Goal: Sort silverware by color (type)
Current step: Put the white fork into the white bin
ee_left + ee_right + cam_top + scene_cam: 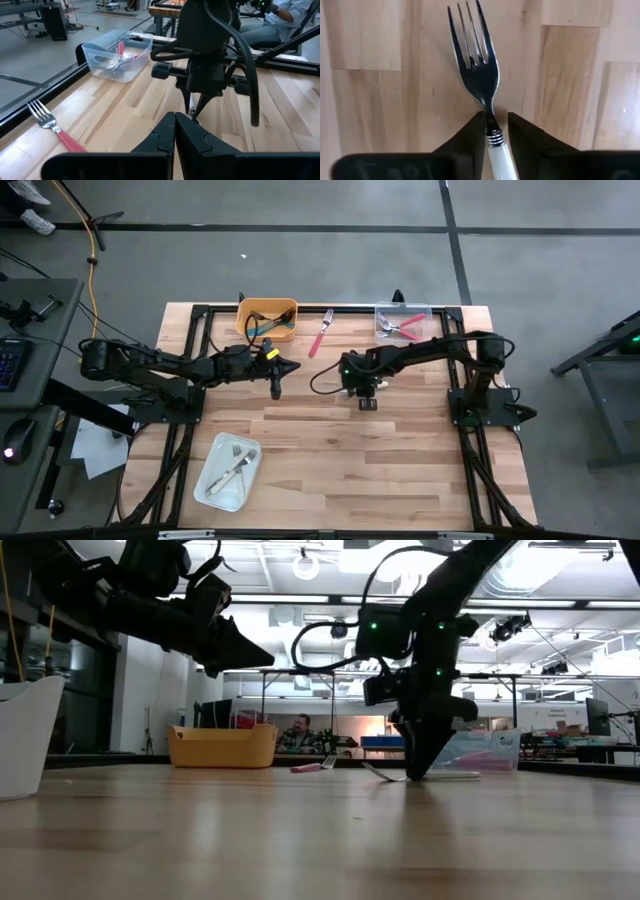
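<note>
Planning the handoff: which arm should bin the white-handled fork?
Left. The right gripper is closing on the white-handled fork at mid-table; the left gripper hovers shut, holding nothing.

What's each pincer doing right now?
Left pincer: shut, empty, hovering above the table.
Right pincer: closing on the white-handled silver metal fork, down at the wooden table.

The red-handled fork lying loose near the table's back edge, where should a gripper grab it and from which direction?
Probably mid-handle, from straight above. The red-handled fork lies flat on the table between the orange bin and the clear bin, nothing touching it. Its slim straight handle suits fingers closing across it; the flared head is a worse hold.
</note>
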Controlling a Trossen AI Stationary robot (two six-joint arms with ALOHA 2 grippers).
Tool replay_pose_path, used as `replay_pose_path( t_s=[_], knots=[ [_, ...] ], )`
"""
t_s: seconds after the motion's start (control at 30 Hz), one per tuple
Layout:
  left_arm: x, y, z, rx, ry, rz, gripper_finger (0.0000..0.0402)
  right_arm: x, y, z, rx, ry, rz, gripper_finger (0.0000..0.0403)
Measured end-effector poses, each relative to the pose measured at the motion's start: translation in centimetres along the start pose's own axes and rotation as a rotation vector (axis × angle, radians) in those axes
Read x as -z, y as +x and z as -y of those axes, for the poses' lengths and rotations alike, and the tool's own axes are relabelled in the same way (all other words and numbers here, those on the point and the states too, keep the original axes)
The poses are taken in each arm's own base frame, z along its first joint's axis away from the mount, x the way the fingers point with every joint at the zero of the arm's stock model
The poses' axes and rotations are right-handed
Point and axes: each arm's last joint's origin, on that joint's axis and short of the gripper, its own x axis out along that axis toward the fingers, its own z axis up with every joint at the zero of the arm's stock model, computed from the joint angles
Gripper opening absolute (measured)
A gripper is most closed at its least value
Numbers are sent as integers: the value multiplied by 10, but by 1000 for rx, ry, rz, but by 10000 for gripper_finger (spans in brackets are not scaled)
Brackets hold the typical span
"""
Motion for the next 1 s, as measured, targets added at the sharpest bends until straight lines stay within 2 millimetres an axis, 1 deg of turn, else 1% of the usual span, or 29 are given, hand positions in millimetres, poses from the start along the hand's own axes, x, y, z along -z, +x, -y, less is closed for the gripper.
replay_pose_path(
  t_s=[0.17,0.23,0.33,0.43,0.57,0.8,1.0],
  knots=[
    [0,0,0,0,0,0,3,-4,1,0,-42,-7,-15,23],
    [0,0,0,-1,0,0,3,-5,0,-1,-45,-9,-11,9],
    [0,0,0,-14,16,1,3,-7,-3,-3,-66,-3,20,11],
    [0,0,-1,-34,32,2,3,-15,-4,-6,-113,-13,148,10],
    [-1,-2,-1,-41,27,5,3,-14,-5,-15,-167,-29,294,0],
    [-5,-4,-1,-39,21,24,3,3,2,-22,-167,38,485,0],
    [-4,-4,-1,-39,14,22,3,12,1,-25,-177,119,523,0]
  ],
)
